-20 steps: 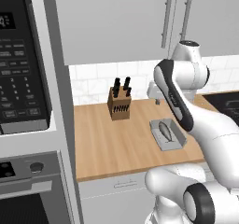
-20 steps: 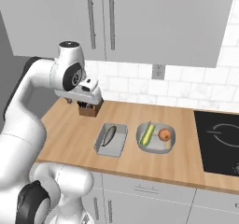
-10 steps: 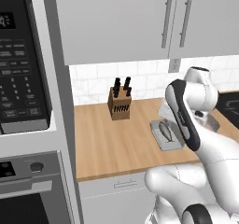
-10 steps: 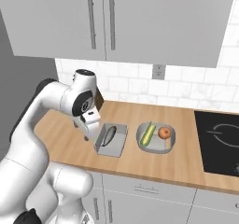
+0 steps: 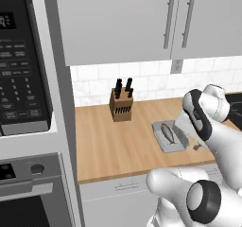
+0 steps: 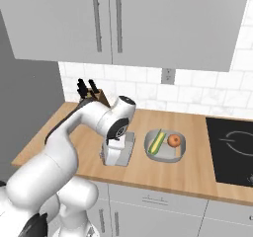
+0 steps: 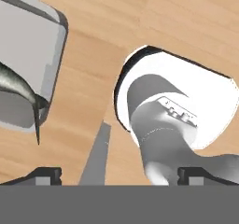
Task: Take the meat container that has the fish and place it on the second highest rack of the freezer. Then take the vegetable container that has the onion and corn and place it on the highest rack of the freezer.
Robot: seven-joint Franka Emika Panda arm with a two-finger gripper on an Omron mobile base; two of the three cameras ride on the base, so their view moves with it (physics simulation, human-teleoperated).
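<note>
The arm is bending low over the front of the wooden bench (image 6: pixel 197 174), its hand hanging just above the grey tray (image 5: pixel 166 138) that is carrying the fish (image 5: pixel 167 132). In the left base view the tray is sitting at about 3 o'clock from the knife block (image 5: pixel 121 107), which is standing at the back by the tiled wall, and the arm's hand is covering the tray's right side. In the right base view the hand is hiding most of the tray, and the round grey bowl (image 6: pixel 179 152) is lying just beside it at 3 o'clock, holding the corn (image 6: pixel 156 142) on its left and the onion (image 6: pixel 173 140) on its right, the two nearly touching. Farther toward 3 o'clock the black cooktop (image 6: pixel 232 152) is lying flush in the bench. In the hand view the fingers (image 7: pixel 46 175) are standing spread as wide as they go, one tip at each bottom corner, gripping nothing; the tray with the fish's tail (image 7: pixel 21 90) is showing at 9 o'clock, off to the side of the gap. The oven (image 5: pixel 23 193) and microwave (image 5: pixel 21 65) are filling the left side of the left base view.
</note>
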